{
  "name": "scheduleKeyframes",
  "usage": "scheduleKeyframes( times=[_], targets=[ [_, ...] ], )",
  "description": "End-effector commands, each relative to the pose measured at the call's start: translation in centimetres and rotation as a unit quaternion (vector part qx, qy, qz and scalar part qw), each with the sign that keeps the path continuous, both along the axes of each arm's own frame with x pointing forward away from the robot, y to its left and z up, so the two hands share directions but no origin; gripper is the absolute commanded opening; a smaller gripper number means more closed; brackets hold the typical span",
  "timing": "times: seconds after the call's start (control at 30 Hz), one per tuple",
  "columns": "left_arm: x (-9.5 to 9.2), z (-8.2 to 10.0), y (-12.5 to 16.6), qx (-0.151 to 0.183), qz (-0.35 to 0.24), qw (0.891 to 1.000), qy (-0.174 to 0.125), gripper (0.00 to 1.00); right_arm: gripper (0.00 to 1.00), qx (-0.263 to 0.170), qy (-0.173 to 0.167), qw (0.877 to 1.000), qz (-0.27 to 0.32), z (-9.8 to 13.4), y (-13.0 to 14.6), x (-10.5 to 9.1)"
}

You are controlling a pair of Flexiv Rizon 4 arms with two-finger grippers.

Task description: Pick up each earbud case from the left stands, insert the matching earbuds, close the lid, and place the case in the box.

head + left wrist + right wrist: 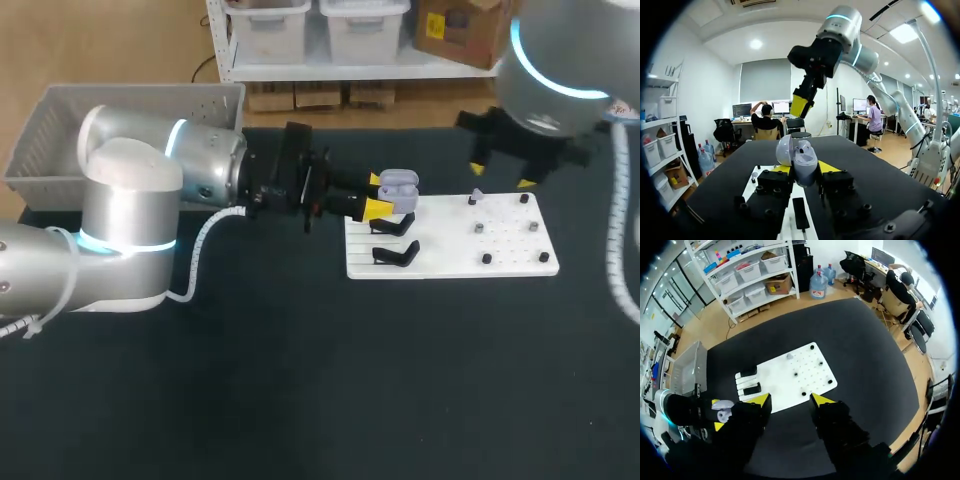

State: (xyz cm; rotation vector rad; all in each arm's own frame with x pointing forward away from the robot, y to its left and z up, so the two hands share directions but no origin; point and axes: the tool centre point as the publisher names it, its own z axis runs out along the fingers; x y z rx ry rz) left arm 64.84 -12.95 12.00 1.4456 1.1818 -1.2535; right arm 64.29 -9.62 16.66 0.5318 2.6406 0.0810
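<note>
Our left gripper (805, 168) is clamped on the earbud case (802, 156). One yellow pad presses each flank, and the lid (784, 149) is swung open to one side. Just under the gripper are the black stands (393, 226), at the near end of the white board (450, 262). Ahead of it, our right gripper (791, 401) hangs over the board with its fingers spread and nothing between them. Below that gripper sits a small pale piece, probably an earbud (476, 197).

We think the grip is the weak spot. If an earbud is pushed in off-centre, the case could swivel between the narrow pads or squirt out, and a jolt might drop the hinged lid shut. The earbud is tiny and could skid away from wide fingers.

The case looks like smooth, glossy plastic, rounded like a pebble. The stands are angular and matte, and the board is flat and hard. The box (50, 120), a grey perforated bin, lies well behind our left arm.
</note>
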Motion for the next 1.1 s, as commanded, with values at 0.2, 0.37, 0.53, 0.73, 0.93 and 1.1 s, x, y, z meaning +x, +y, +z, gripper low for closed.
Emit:
scheduleKeyframes(
  times=[0.2,0.37,0.53,0.73,0.93,1.1],
  targets=[
    [0.1,-0.1,0.0,0.000,-0.001,1.000,0.000,0.00,0.47,0.057,0.006,0.996,0.062,-4.6,-0.8,4.0],
    [0.1,-0.1,0.0,0.000,-0.001,1.000,0.000,0.00,0.48,0.049,0.019,0.995,0.084,-7.1,-0.4,5.8],
    [0.1,-0.1,0.0,0.000,-0.001,1.000,0.000,0.00,0.47,0.040,0.035,0.994,0.095,-9.5,-0.7,7.1],
    [0.1,-0.1,0.0,0.000,-0.001,1.000,0.000,0.00,0.50,0.047,0.052,0.993,0.098,-11.7,-1.2,8.3],
    [0.1,-0.1,0.0,0.000,-0.001,1.000,0.000,0.00,0.48,0.055,0.054,0.992,0.101,-12.8,-1.5,9.4],
    [0.1,-0.1,0.0,0.000,-0.001,1.000,0.000,0.00,0.48,0.057,0.055,0.991,0.107,-13.3,-1.6,9.7]
  ],
)
